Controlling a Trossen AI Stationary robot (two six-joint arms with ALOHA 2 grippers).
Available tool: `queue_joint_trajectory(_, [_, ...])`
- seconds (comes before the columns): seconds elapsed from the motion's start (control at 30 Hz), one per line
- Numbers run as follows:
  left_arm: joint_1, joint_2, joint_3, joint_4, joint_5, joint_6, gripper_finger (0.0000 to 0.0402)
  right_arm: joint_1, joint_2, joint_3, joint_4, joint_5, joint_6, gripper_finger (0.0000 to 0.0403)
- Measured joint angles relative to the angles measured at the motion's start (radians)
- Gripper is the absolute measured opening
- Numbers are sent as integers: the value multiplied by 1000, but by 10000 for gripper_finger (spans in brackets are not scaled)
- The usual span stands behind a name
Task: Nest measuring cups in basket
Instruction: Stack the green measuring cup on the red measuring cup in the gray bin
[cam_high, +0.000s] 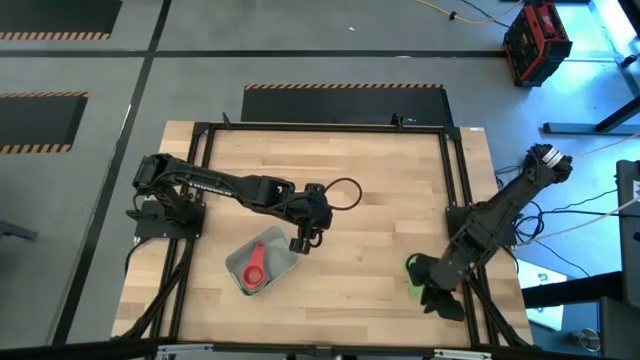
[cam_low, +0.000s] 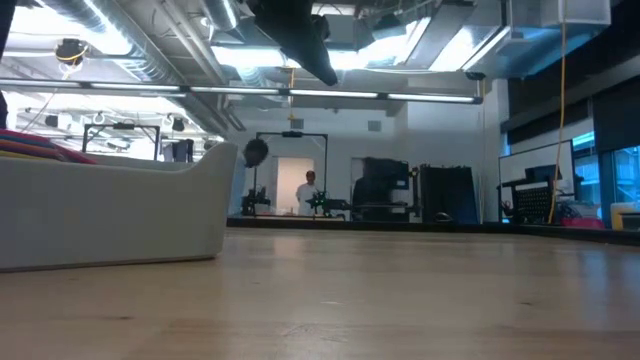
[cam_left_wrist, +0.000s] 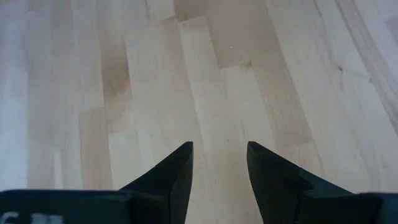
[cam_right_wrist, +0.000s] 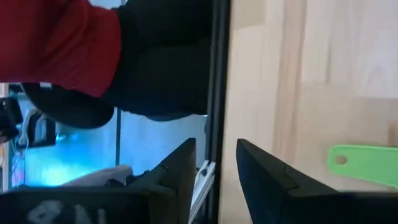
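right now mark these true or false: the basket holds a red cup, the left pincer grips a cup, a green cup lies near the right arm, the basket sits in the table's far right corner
1. The shallow pale grey-blue plastic basket holds a pink-red plastic measuring cup. True.
2. The left pincer grips a cup. False: its fingers stand apart over bare wood with nothing between them, just beside the basket.
3. A green plastic measuring cup lies on the wooden table near the right pincer. True.
4. The basket sits in the table's far right corner. False: it sits near the front edge on the left side.
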Motion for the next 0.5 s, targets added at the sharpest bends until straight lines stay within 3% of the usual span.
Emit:
queue_joint_trajectory(0.17, [0,0,0,0,0,-44,144,60,10,0,-6,6,-20,121])
queue_joint_trajectory(0.3, [0,0,0,1,0,-109,144,99,54,0,-14,74,-82,121])
queue_joint_trajectory(0.5, [-5,0,0,26,0,-121,144,108,142,0,-69,90,-134,121])
